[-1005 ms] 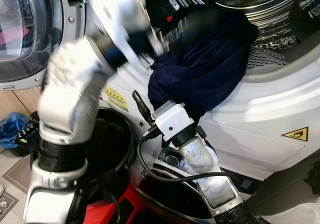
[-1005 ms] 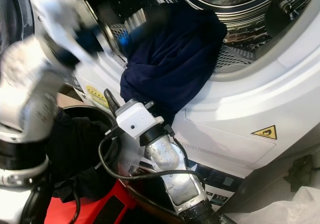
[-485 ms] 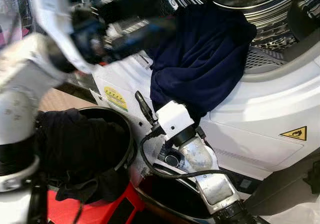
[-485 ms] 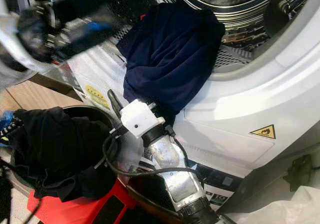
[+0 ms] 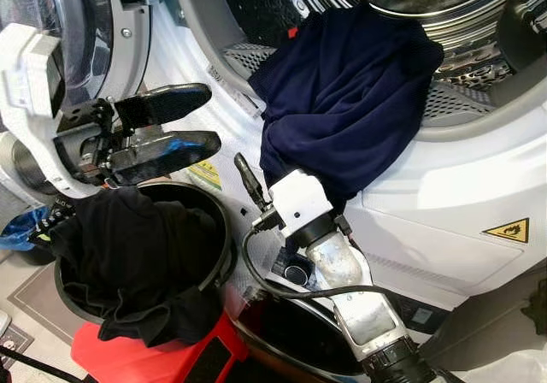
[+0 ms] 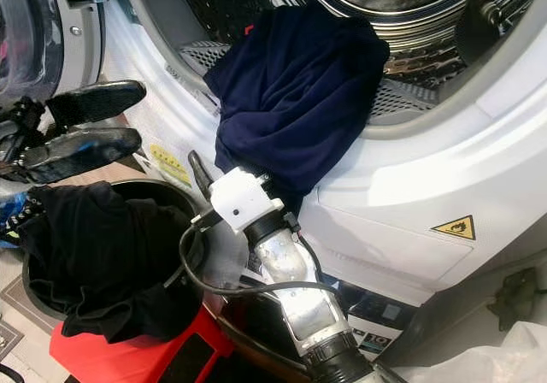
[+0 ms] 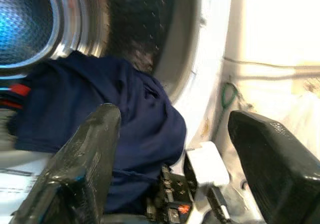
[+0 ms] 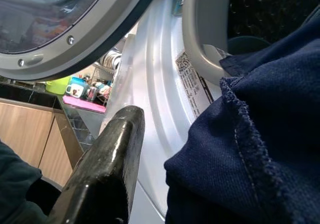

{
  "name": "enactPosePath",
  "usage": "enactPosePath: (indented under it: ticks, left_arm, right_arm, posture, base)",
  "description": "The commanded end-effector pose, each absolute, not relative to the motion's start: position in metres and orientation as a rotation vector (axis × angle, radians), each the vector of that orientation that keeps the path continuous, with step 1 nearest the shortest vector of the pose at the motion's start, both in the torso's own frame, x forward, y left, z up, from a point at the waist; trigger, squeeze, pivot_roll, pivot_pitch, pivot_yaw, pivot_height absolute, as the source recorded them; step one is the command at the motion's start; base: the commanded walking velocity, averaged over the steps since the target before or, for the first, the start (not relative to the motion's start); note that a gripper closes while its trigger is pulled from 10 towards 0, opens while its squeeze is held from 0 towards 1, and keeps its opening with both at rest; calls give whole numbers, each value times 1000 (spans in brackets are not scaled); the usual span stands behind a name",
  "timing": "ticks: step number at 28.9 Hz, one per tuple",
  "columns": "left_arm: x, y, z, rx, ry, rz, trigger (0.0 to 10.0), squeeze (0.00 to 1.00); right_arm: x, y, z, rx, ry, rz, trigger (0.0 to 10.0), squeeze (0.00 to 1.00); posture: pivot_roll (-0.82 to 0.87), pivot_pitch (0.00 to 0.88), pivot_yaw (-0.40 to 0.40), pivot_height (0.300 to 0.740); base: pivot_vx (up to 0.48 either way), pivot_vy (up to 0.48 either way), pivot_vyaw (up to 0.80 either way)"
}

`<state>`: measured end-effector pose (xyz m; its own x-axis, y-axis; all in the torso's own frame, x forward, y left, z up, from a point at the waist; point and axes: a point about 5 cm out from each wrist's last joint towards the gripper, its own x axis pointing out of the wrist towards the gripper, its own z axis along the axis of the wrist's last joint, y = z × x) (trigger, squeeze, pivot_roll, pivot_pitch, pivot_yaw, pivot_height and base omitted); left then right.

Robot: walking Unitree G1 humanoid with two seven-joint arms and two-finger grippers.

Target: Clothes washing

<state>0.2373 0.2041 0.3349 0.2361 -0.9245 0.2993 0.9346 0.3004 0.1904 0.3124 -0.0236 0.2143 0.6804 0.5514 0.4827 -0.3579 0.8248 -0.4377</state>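
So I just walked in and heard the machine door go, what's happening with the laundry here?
The robot is loading the washing machine. A navy garment hangs half out of the drum over the door rim. The right gripper is pressed up against its lower edge, while the left gripper hovers open above the black basket, which holds dark clothes.

I see bright even daylight in both eye views, sharp focus, glare on the washer front [image 5: 444, 186], left wrist view soft and overexposed at upper right, drum [image 7: 30, 24] tinted blue.
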Motion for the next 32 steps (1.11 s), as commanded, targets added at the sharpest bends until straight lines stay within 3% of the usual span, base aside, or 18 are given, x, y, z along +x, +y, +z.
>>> enactPosePath:
  ticks: [1,10,14,16,21,29,32]
  left_arm:
    - [228,209,337,-34,-436,-1275,10000,0]
    - [223,225,302,-108,-347,-1155,10000,0]
    - [233,239,282,-142,-325,-977,10000,0]
    - [244,250,271,-135,-321,-807,10000,0]
    - [258,265,248,-129,-271,-621,10000,0]
    - [273,239,151,-109,38,-645,10000,0]
    - [279,238,140,-107,46,-599,10000,0]
  right_arm:
    - [314,-24,217,-300,-653,513,10000,0]
    - [317,-25,216,-299,-648,505,10000,0]
    - [319,-25,215,-299,-645,505,10000,0]
    - [319,-27,214,-299,-644,506,10000,0]
    - [320,-28,213,-306,-642,507,10000,0]
    - [323,-29,216,-310,-654,493,10000,0]
    - [323,-30,218,-312,-661,492,10000,0]
  posture:
    - [131,142,30,740]
    - [143,143,29,740]
    - [146,143,28,740]
    - [150,141,21,740]
    - [149,137,20,740]
    - [129,117,19,740]
    - [121,114,19,740]
  base:
    - [0,0,0]
    - [0,0,0]
    - [0,0,0]
    - [0,0,0]
    - [0,0,0]
    - [0,0,0]
    - [0,0,0]
